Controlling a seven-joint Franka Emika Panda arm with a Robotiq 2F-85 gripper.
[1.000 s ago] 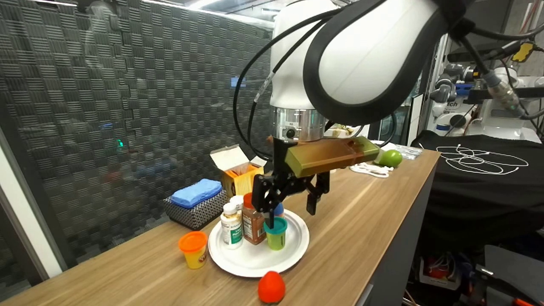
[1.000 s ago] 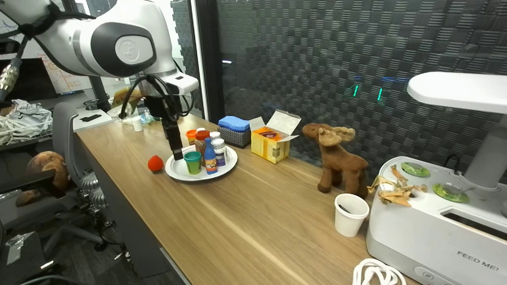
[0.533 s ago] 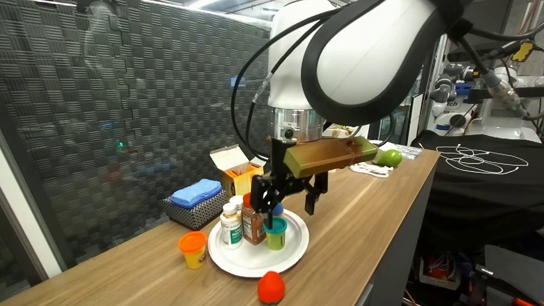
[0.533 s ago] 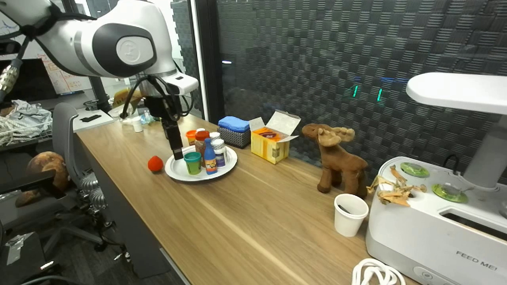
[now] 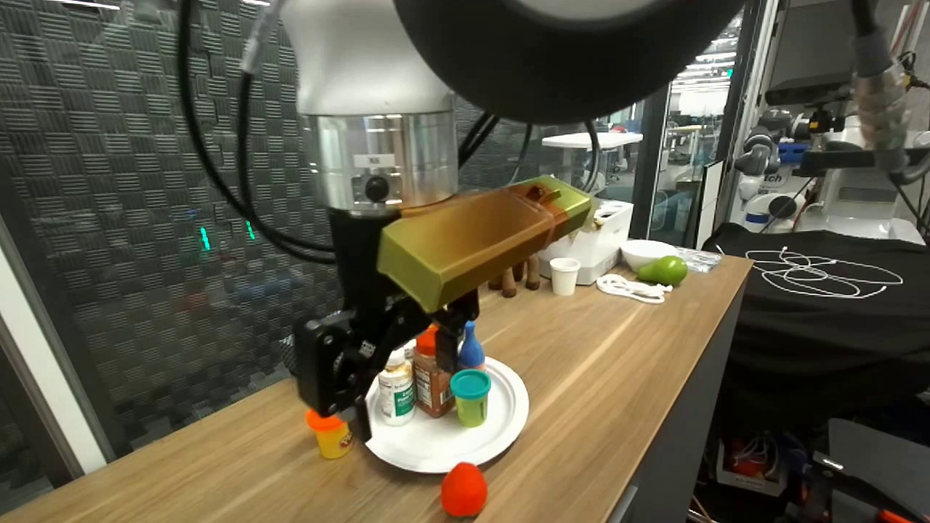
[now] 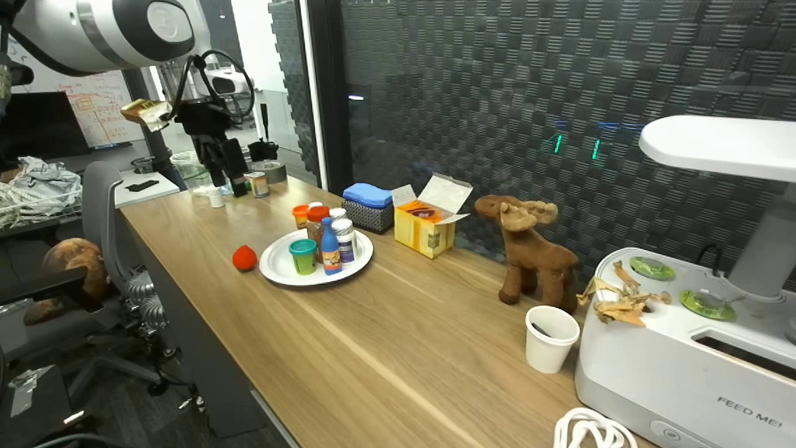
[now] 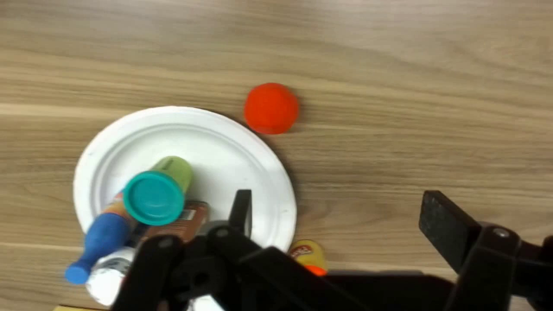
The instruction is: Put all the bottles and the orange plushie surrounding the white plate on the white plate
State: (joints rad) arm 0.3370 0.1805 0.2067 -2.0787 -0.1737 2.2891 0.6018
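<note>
My gripper (image 7: 339, 211) stands open and empty above the table, its fingers wide apart. In the wrist view one finger overlaps the white plate (image 7: 276, 185) and the opposite finger is over bare wood. On the plate stand a brown bottle (image 5: 434, 385) with a red cap, a white bottle (image 5: 397, 396) with a green label, a blue bottle (image 6: 331, 249), another white bottle (image 6: 344, 241) and a green tub (image 7: 155, 196) with a teal lid. Beside the plate rests a small round red-orange thing (image 7: 271, 109), seemingly the orange plushie. A yellow, orange-lidded tub (image 5: 333, 439) stands near the rim, partly covered by my gripper.
Along the wall are a basket with a blue cloth (image 6: 367, 196), an open yellow box (image 6: 426, 230) and a brown moose toy (image 6: 528, 249). A paper cup (image 6: 550, 342) and a white appliance (image 6: 671, 367) stand farther along. A can (image 6: 257, 185) is at the far end.
The arm held nearly still, then swung away from over the plate, leftward in both exterior views; it sits higher in one of them. The gripper stays open. The tabletop objects have not moved.
</note>
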